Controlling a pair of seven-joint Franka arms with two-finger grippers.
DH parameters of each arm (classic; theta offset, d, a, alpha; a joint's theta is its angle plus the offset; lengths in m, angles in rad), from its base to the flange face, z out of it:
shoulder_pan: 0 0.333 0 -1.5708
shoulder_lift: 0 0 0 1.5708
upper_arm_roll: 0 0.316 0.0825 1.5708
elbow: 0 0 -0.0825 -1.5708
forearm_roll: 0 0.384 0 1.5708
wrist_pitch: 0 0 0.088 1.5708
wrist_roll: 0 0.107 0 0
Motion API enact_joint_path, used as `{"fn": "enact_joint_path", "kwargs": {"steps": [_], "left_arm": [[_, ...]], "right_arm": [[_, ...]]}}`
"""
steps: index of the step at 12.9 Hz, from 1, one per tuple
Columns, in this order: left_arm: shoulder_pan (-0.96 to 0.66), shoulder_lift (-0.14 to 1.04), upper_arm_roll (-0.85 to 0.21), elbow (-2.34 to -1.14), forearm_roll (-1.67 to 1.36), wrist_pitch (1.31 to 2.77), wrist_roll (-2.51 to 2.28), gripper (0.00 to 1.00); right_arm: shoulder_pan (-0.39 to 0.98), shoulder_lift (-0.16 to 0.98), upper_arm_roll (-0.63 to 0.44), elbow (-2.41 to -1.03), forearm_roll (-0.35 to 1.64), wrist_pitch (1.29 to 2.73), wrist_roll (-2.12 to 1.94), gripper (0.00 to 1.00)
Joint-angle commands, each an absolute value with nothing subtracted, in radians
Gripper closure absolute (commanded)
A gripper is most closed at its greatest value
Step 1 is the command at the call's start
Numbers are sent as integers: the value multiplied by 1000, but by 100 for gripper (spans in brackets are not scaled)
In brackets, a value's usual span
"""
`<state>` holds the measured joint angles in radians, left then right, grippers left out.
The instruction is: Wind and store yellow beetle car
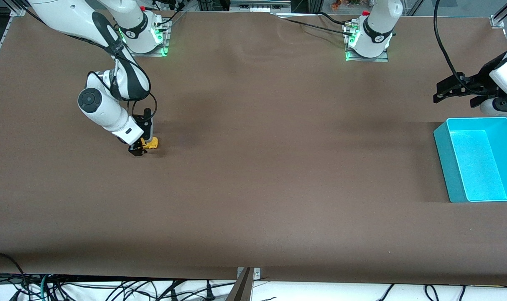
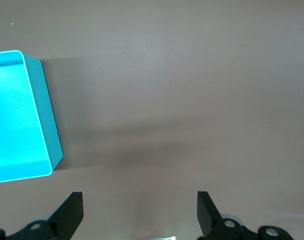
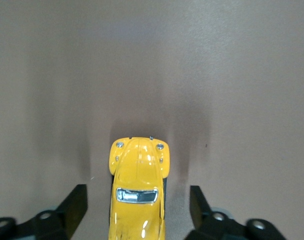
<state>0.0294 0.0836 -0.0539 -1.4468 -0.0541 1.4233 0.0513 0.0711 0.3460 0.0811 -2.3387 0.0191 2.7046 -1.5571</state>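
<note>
Brown tabletop point(image 1: 253, 175) carries the yellow beetle car point(image 3: 137, 192) at the right arm's end, wheels down, between the right gripper point(image 3: 136, 212)'s parted fingers, which have not yet clamped it. Winding and storing both appear to remain. The cyan bin point(image 1: 479, 163) sits well apart, empty, with the left gripper point(image 2: 140, 212) waiting spread wide beside it.

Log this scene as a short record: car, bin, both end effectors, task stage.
car: yellow beetle car on the table toward the right arm's end, between the fingers, gaps visible on both sides
bin: cyan bin toward the left arm's end, nothing seen inside
right end effector: down at the car, open, straddling it
left end effector: open, waiting in the air beside the bin
stage: car not yet gripped or stored
</note>
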Motion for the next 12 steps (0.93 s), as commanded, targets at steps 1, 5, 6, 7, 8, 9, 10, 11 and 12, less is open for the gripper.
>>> {"fn": "enact_joint_path", "kwargs": {"steps": [1,5,6,7,8,9,10,11,12], "left_arm": [[40,87,-57,-1433,-67,1425,66,0],[40,87,-57,-1433,-67,1425,64,0],[38,87,-57,-1433,-67,1425,64,0],[38,87,-57,-1433,-69,1425,64,0],[38,87,-57,-1433,-68,1425,64,0],[40,87,-57,-1433,-67,1425,64,0],[40,87,-57,-1433,-67,1425,66,0],[40,87,-57,-1433,-67,1425,66,0],[40,87,-57,-1433,-67,1425,66,0]], "right_arm": [[66,339,77,-2332,11,2707,-1598,21],[67,342,69,-2332,11,2706,-1615,60],[66,344,69,-2332,11,2706,-1617,79],[66,344,69,-2332,11,2706,-1617,81],[66,345,69,-2332,11,2706,-1615,81],[66,345,69,-2332,11,2706,-1614,81],[63,347,69,-2333,11,2706,-1611,81],[58,348,68,-2333,11,2706,-1609,81],[55,359,57,-2333,12,2704,-1615,81]]}}
